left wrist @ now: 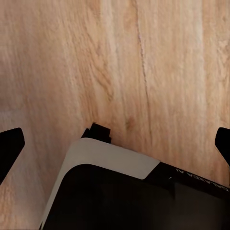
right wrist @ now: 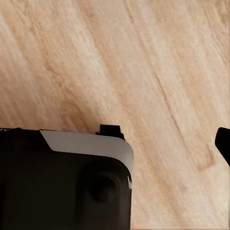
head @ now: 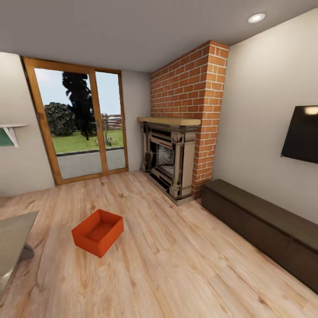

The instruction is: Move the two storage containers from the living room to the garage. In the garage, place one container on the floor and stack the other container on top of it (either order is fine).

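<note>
One red-orange storage container (head: 98, 232) sits open-top on the living room's wood-plank floor (head: 176, 265), between the glass doors (head: 79, 126) and the camera, left of the brick fireplace (head: 176, 154). Left gripper (left wrist: 115, 143) fingers spread wide over bare planks; right gripper's spacing I cannot tell.

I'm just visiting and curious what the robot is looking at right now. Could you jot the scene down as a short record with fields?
Room: living room with light wood-plank flooring
Task item in view: one red-orange rectangular open-top bin, empty, sitting on the planks
Ahead: wood-framed glass doors, brick fireplace
Right side: dark wall screen above a long dark low cabinet
Left gripper: jaws spread, holding nothing
Right gripper: one fingertip visible, state unclear
</note>
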Controlling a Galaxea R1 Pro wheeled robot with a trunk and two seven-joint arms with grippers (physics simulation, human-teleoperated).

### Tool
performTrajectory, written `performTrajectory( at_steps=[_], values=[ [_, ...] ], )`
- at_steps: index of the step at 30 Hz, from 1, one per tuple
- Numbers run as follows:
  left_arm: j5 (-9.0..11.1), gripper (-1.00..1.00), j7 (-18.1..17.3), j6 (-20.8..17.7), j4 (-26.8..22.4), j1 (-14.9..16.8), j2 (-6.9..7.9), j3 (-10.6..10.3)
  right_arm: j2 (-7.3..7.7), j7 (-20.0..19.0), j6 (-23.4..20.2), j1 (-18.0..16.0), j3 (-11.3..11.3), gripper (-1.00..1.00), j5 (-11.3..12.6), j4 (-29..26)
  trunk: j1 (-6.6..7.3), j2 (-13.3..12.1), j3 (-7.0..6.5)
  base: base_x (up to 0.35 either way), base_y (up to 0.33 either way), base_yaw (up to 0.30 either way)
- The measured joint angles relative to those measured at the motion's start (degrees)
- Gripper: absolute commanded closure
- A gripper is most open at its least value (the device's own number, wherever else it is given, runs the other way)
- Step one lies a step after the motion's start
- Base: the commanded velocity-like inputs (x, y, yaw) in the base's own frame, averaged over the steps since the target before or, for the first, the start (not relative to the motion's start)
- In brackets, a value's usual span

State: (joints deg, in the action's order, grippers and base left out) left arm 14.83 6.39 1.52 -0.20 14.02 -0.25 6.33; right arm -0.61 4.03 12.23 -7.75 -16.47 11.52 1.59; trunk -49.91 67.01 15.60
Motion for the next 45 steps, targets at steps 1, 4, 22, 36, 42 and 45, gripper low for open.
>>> performTrajectory(
  at_steps=[1, 4, 22, 36, 42, 45],
  values=[
    [0.0, -1.00, 0.0, 0.0, 0.0, 0.0, -0.01, 0.0, 0.00, 0.0, 0.0, 0.0, 0.0, -1.00, 0.0, 0.0, 0.00, 0.0, 0.00, 0.322, -0.014, 0.268],
    [0.0, -1.00, 0.0, 0.0, 0.0, 0.0, -0.04, 0.0, 0.00, 0.0, 0.0, 0.0, 0.0, -1.00, 0.0, 0.0, 0.00, 0.0, 0.00, 0.321, -0.058, 0.268],
    [0.0, -1.00, 0.0, 0.1, 0.0, 0.0, -0.08, 0.0, 0.17, 0.6, 0.0, 0.0, -0.6, -1.00, -0.6, 0.0, -0.01, 0.0, 0.00, 0.296, -0.153, 0.106],
    [0.1, -1.00, 0.0, 0.1, 0.0, 0.0, -0.08, 0.0, -0.26, 0.6, -0.1, 0.0, -0.7, -1.00, -0.7, 0.0, -0.01, 0.0, 0.00, 0.289, -0.174, 0.000],
    [0.0, -1.00, 0.0, 0.1, 0.0, 0.0, -0.08, 0.0, -0.50, 0.4, -0.1, 0.0, -0.6, -1.00, -0.6, 0.0, -0.01, 0.0, 0.00, 0.289, -0.174, 0.000],
    [0.0, -1.00, 0.0, 0.1, 0.0, 0.0, -0.08, 0.0, -0.50, 0.4, -0.1, 0.0, -0.6, -1.00, -0.7, 0.0, -0.01, 0.0, 0.00, 0.289, -0.174, 0.000]
  ],
)
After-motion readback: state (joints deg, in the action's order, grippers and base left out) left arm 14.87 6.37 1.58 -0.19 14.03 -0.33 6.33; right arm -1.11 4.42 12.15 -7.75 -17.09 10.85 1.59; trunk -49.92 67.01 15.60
